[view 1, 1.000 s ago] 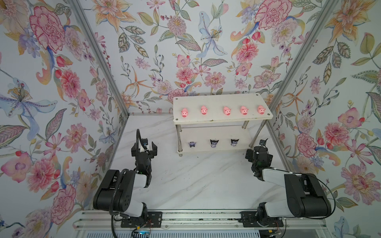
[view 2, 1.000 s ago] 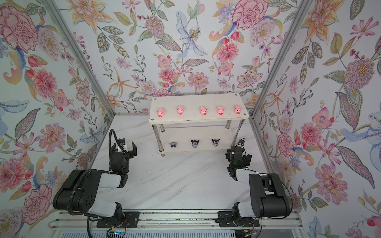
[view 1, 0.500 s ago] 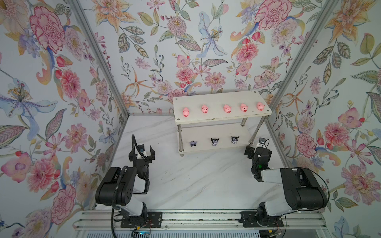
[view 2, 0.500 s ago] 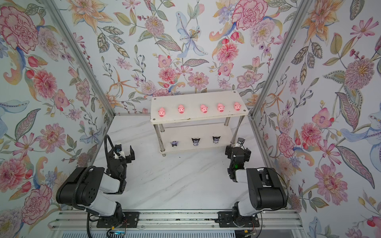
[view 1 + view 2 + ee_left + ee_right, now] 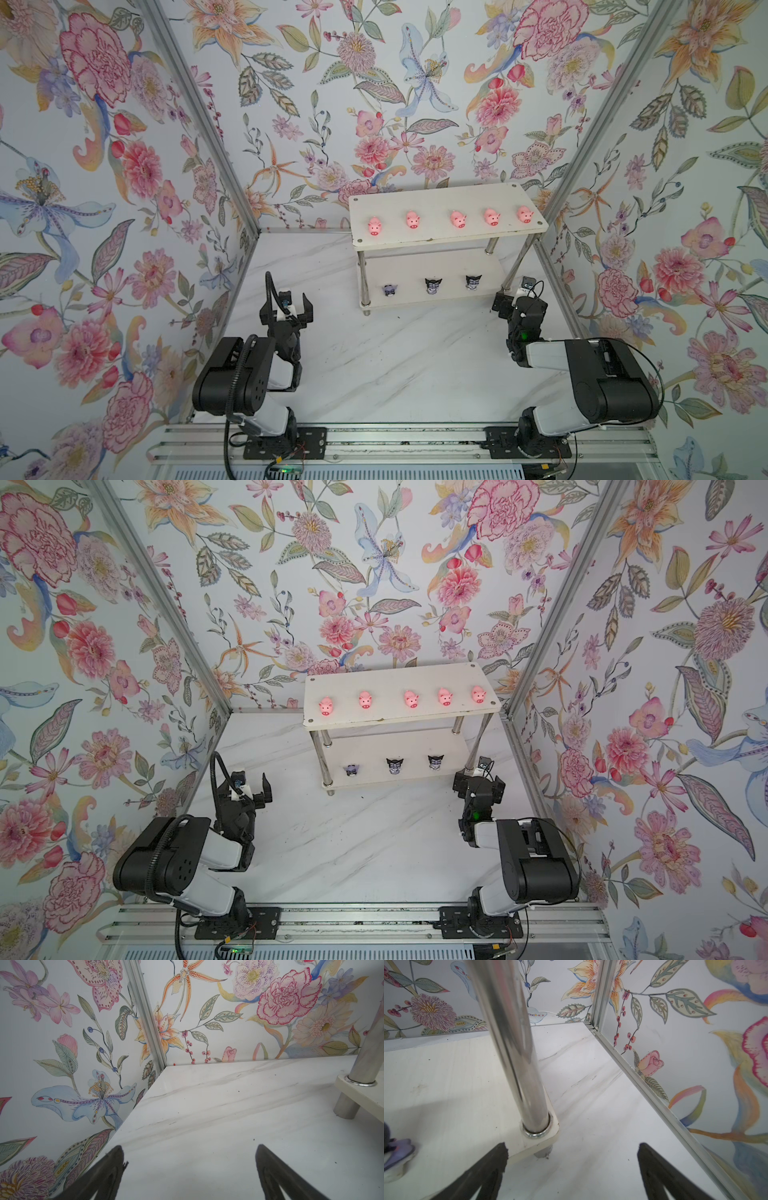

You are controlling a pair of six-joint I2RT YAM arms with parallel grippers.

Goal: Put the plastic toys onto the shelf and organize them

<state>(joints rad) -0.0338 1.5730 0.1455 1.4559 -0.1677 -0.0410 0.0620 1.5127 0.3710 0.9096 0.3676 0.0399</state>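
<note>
Five pink plastic pigs (image 5: 457,219) top the white two-tier shelf (image 5: 436,199) at one o'clock, three purple-and-white figurines (image 5: 432,286) below; both our jaws gape wide.

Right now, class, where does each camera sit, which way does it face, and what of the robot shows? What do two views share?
Top views: high behind the arms, looking down on the shelf, table, left gripper and right gripper.
Left wrist: low on the left arm, facing the wall corner; its open fingertips show.
Right wrist: low on the right arm, facing the shelf's leg; its open fingertips show.
Shared: that leg and a purple figurine also show in a top view.
</note>
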